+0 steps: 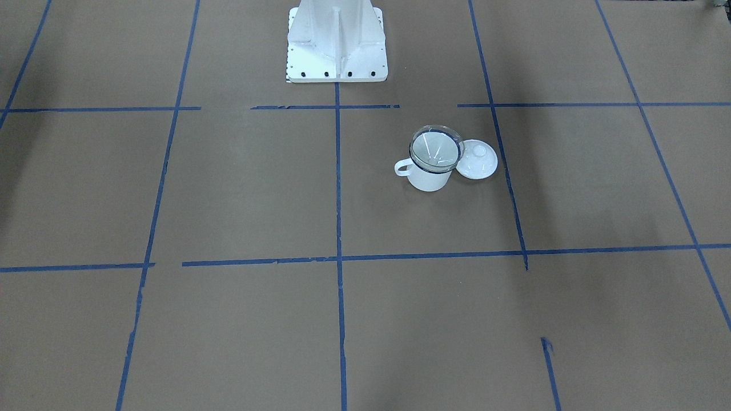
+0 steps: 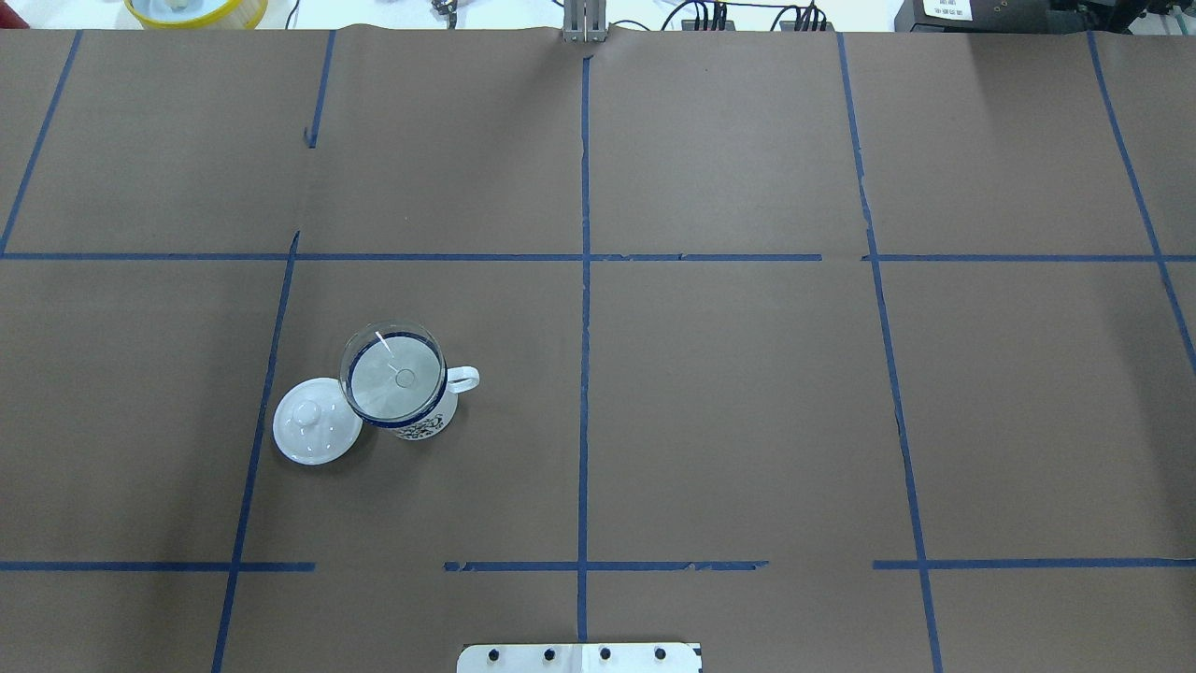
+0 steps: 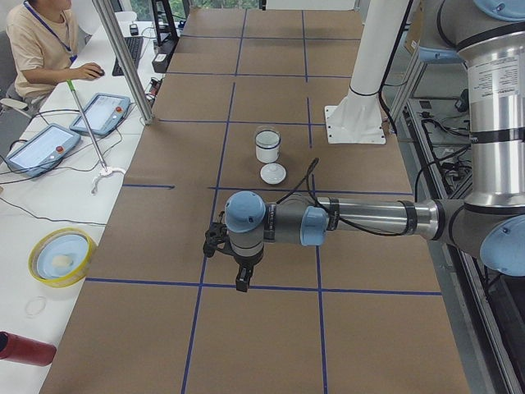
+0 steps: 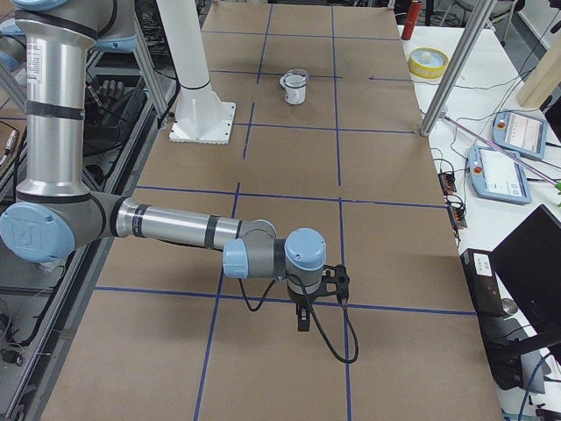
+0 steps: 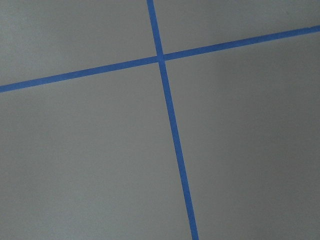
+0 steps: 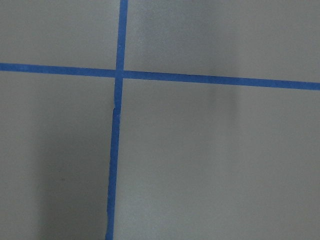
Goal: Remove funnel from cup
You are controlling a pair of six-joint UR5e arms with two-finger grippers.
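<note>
The clear funnel [image 1: 436,147] sits mouth up in the white cup [image 1: 429,178], which has a dark blue rim and its handle [image 1: 403,168] pointing sideways. In the overhead view the funnel [image 2: 394,377] and the cup [image 2: 427,425] stand left of centre. My left gripper [image 3: 243,279] shows only in the exterior left view, hanging over the table nearer that camera than the cup [image 3: 267,146]. My right gripper [image 4: 303,320] shows only in the exterior right view, far from the cup [image 4: 294,88]. I cannot tell whether either is open or shut. Both wrist views show only brown paper and blue tape.
A white knobbed lid [image 1: 478,160] lies flat against the cup; in the overhead view the lid [image 2: 316,433] is on the cup's left. The white robot base [image 1: 337,51] stands behind. A yellow bowl [image 3: 61,256], tablets and an operator [image 3: 45,45] are beside the table.
</note>
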